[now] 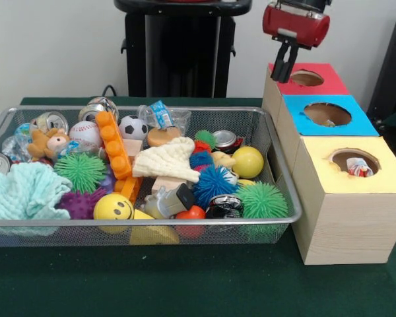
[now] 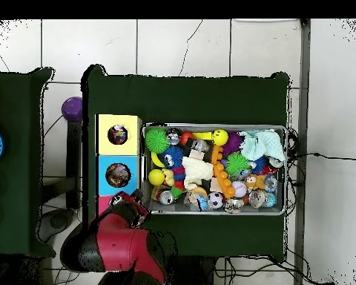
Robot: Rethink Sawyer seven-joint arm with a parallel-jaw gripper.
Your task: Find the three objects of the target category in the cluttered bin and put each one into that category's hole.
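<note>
The wire mesh bin lies on the green table, full of toys; it also shows in the overhead view. The yellow-topped box stands nearest the camera, at the bin's right. In its round hole lies a whitish piece with coloured blotches. I see no other dotted fabric piece plainly among the clutter. My gripper hangs shut and empty above the far red-topped box, close to the bin. In the overhead view my gripper covers that box.
A blue-topped box and a red-topped box stand behind the yellow one. A cream knitted cloth, a teal towel, spiky balls, cans, an orange brick strip and a smiley ball fill the bin.
</note>
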